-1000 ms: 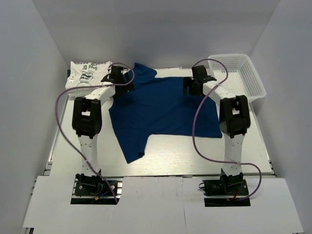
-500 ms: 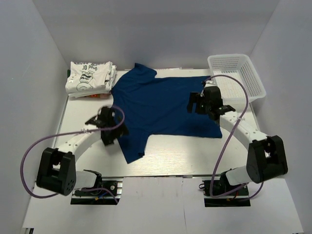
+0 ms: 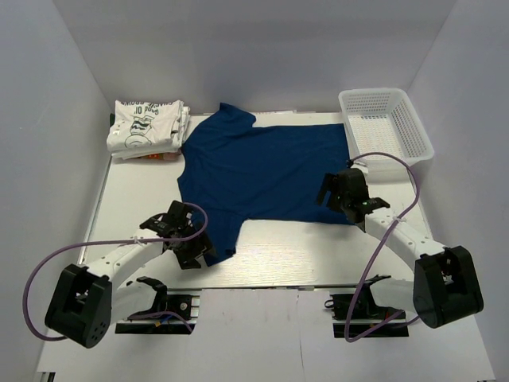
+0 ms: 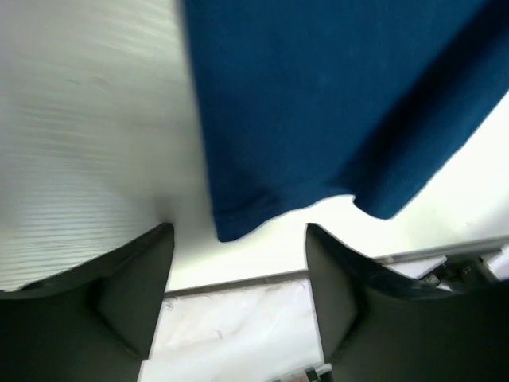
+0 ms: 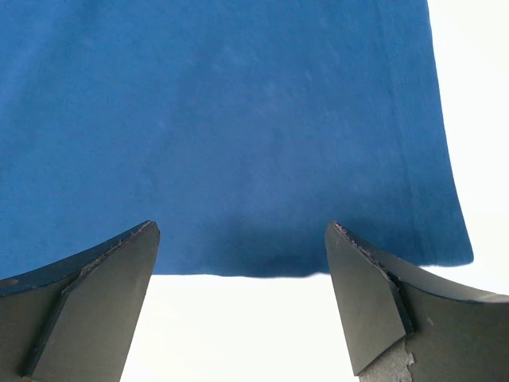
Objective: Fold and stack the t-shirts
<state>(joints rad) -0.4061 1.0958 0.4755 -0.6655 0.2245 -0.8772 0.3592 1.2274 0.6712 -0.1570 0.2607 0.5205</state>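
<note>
Navy t-shirt [image 3: 266, 171] lies spread flat mid-table, turned sideways: one sleeve points to the far left, the other to the near left, hem toward the right. The folded white printed t-shirts [image 3: 145, 126] sit stacked at the far-left corner, just beside the far sleeve. Your left arm is laid low and stretched out over the table [image 3: 278, 263], with the left gripper [image 3: 184, 239] at the edge of the near sleeve and its jaws spread. Your right arm is likewise low and reaching inward, with the right gripper [image 3: 343, 191] over the shirt's near-right hem corner, jaws wide apart, pinching nothing. The left wrist view is blurred, yet it shows what the top view hides: the sleeve's hemmed end lies between the dark fingers [image 4: 131, 294], with no cloth clamped. The right wrist view shows the straight hem edge and its corner just ahead of the fingers [image 5: 95, 302], with bare table under them. The white mesh basket [image 3: 372, 91] stands at the far right, apart from the shirt.
</note>
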